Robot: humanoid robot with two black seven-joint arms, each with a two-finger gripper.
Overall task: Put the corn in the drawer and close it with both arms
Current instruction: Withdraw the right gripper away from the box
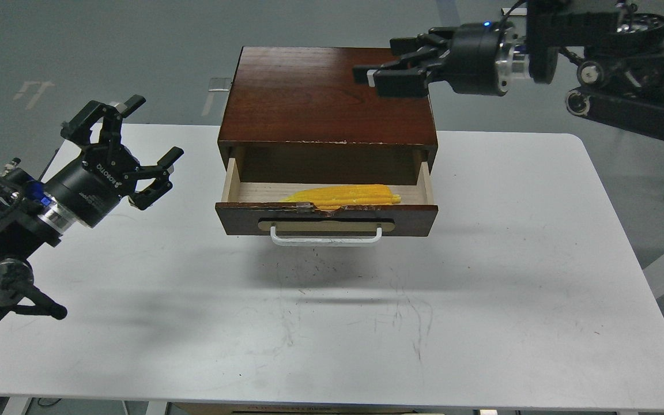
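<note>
The yellow corn (340, 196) lies on its side inside the open drawer (234, 220), tip pointing left, partly hidden behind the chipped front edge. The drawer is pulled out of the dark brown cabinet (309, 98), its white bar handle (326, 238) facing me. My right gripper (375, 61) is open and empty, held high over the cabinet's top right corner and pointing left. My left gripper (152, 130) is open and empty, above the table to the left of the drawer and apart from it.
The cabinet stands at the back middle of a white table (482, 300). The table's right edge and rounded corners are in view. Grey floor lies beyond, with a white stand base (548, 10) at the far back right.
</note>
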